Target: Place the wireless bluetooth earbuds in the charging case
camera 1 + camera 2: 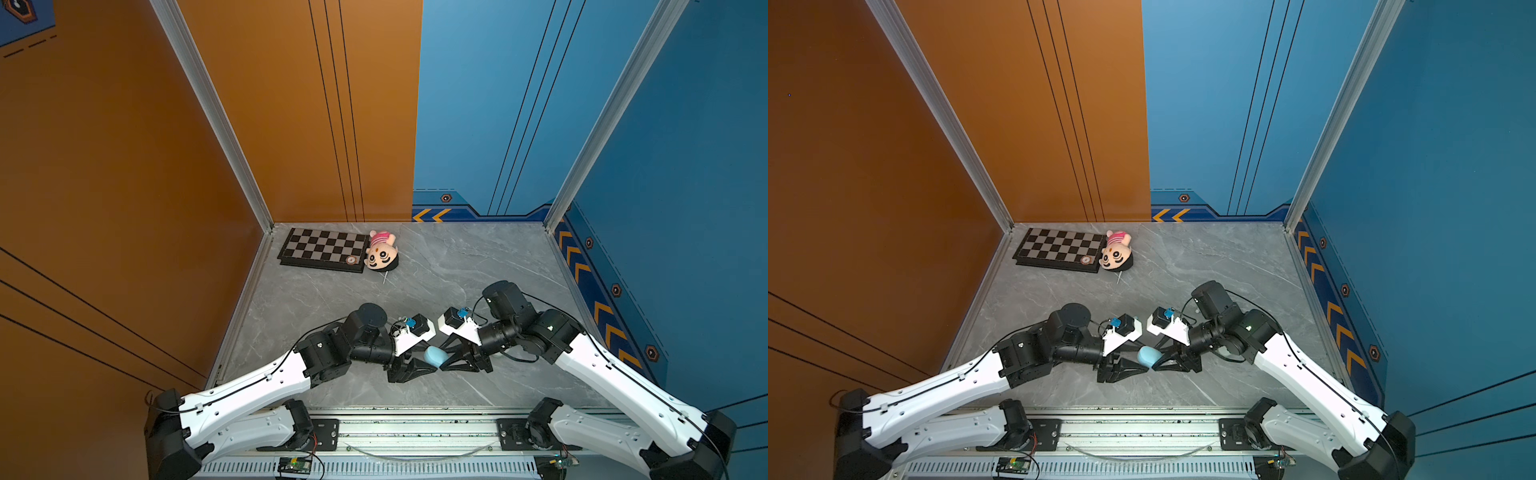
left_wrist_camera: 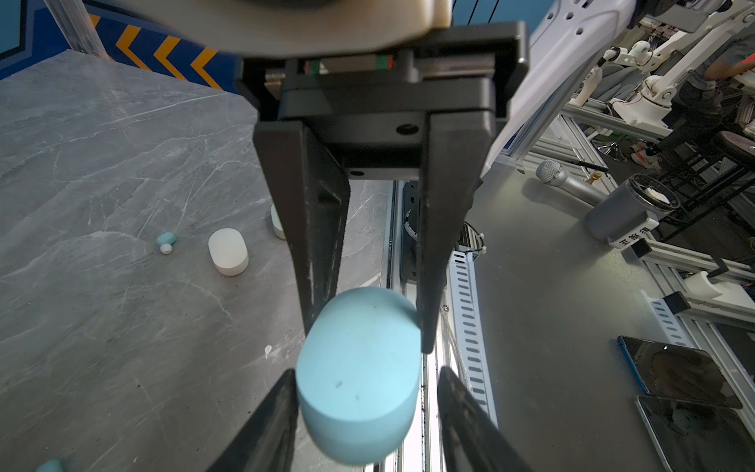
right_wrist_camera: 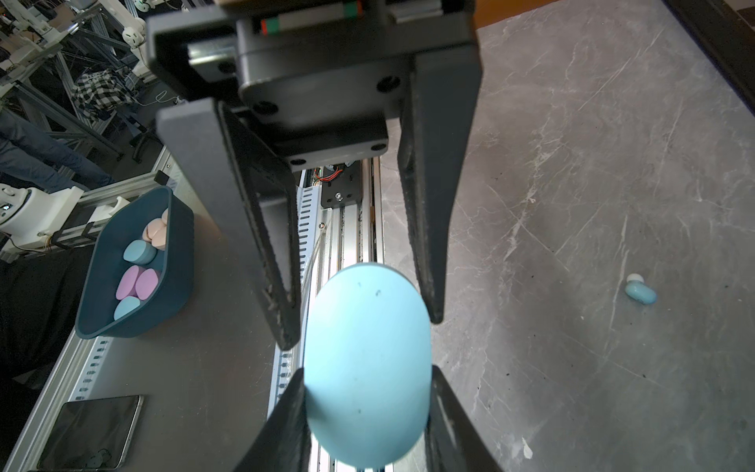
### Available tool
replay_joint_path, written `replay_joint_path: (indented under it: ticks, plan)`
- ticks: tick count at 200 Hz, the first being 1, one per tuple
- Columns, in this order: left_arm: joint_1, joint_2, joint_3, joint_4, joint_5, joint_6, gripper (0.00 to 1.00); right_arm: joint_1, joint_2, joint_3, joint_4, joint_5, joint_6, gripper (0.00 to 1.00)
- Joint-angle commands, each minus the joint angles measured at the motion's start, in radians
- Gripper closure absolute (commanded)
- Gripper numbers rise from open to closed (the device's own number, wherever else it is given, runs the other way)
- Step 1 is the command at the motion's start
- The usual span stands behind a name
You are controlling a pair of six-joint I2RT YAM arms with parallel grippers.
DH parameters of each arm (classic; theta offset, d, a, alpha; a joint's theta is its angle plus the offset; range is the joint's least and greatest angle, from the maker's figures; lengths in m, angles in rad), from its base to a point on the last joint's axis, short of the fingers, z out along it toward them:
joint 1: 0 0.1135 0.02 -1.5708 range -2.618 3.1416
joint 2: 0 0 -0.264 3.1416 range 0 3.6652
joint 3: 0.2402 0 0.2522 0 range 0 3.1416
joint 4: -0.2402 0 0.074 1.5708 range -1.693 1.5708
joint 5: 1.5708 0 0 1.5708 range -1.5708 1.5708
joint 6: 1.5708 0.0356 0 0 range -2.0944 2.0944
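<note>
A pale blue oval charging case (image 1: 434, 356) (image 1: 1149, 356) hangs well above the table's front middle, and no opening shows on it. My right gripper (image 3: 367, 367) (image 1: 445, 362) is shut on it, both fingers pressed to its sides. My left gripper (image 2: 366, 370) (image 1: 428, 366) faces it from the other end, open around the case (image 2: 359, 380): one finger touches, the other stands apart. A pale blue earbud with a white tip (image 2: 165, 242) lies on the table. The right wrist view shows one such earbud (image 3: 640, 293). No earbuds show in either top view.
A white case (image 2: 228, 251) lies near the earbud, another pale case (image 2: 278, 222) half hidden behind a finger. A chessboard (image 1: 324, 249) and a plush doll (image 1: 382, 251) lie at the back. Off the table are a blue bin (image 3: 135, 265) of cases and a phone (image 3: 90, 433).
</note>
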Motion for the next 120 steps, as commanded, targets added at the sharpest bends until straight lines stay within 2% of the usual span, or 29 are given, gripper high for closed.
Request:
replay_joint_path:
  ticks: [1, 28, 74, 109, 120]
  plan:
    - [-0.009, 0.01, 0.02, -0.003, 0.022, 0.009, 0.45, 0.006, -0.019, 0.024, 0.025, 0.014, 0.019, 0.78]
    - [-0.009, 0.015, 0.026, -0.004, 0.027, 0.009, 0.5, 0.007, -0.022, 0.019, 0.025, 0.016, 0.02, 0.78]
    - [-0.011, 0.018, 0.031, -0.004, 0.017, 0.01, 0.71, 0.008, -0.025, 0.006, 0.043, 0.036, 0.041, 0.75]
    - [-0.012, 0.018, 0.034, -0.005, 0.003, 0.005, 0.88, 0.007, -0.033, -0.019, 0.07, 0.055, 0.073, 0.64]
    - [-0.012, 0.017, 0.032, -0.003, -0.003, 0.004, 0.94, 0.007, -0.038, -0.031, 0.085, 0.064, 0.082, 0.58]
